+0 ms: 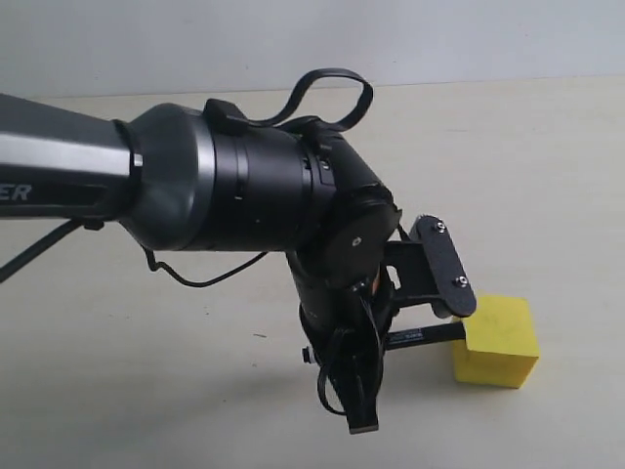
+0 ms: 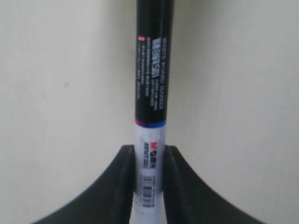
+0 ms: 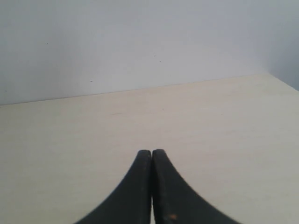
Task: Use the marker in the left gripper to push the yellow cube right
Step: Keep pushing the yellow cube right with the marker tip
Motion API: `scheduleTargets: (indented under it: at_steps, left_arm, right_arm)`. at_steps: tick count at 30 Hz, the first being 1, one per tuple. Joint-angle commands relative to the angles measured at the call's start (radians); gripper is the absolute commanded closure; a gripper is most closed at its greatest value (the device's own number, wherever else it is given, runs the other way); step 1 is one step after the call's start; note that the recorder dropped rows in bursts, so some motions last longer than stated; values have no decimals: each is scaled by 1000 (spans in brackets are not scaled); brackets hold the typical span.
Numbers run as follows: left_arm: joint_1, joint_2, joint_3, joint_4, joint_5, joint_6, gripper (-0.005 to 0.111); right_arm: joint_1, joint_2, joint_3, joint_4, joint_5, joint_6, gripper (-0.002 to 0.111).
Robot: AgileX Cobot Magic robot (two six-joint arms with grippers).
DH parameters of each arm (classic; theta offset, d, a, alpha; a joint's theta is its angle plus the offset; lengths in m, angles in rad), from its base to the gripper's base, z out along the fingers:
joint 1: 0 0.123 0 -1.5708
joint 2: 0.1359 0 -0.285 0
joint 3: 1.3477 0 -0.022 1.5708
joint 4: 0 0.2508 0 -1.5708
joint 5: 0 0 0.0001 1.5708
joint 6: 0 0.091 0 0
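On the pale bench (image 1: pixel 127 391), off to the right, sat the yellow cube (image 1: pixel 500 342): plain, matte, sharp-edged, flat on one face. The left tool (image 2: pixel 150 150) was clamped on the marker (image 2: pixel 150 93), with its fingers (image 2: pixel 124 177) pinching the white barrel and the black printed part sticking out ahead. The marker's black end looked to be touching the cube's left face. The right tool (image 3: pixel 152 152) was pressed together, tips meeting, over the bench.

Pale cream desk (image 1: pixel 117 391), matte and plain, was seen in all three views. One yellow cube (image 1: pixel 498 342) was found resting directly on it, flat on one face, at the right of the exterior view. The desk's far edge was met by a grey-white wall (image 1: pixel 293 39).
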Motion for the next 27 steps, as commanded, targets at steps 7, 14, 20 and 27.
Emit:
scheduleTargets:
  at_steps: [7,14,20,27]
  left_arm:
    - [-6,1,-8,-6,103,-9,107]
    - [-1,1,-8,-6,47,-9,107]
    - [-1,1,-8,-6,45,-9,107]
    - [-1,5,-8,-21,-3,-9,107]
  right_arm:
    - [-5,-6,5,-9,-7,1,108]
    - [-5,-6,5,-9,-7,1,108]
    - [-5,-6,5,-9,-7,1,108]
    - [-5,-6,5,-9,-7,1,108]
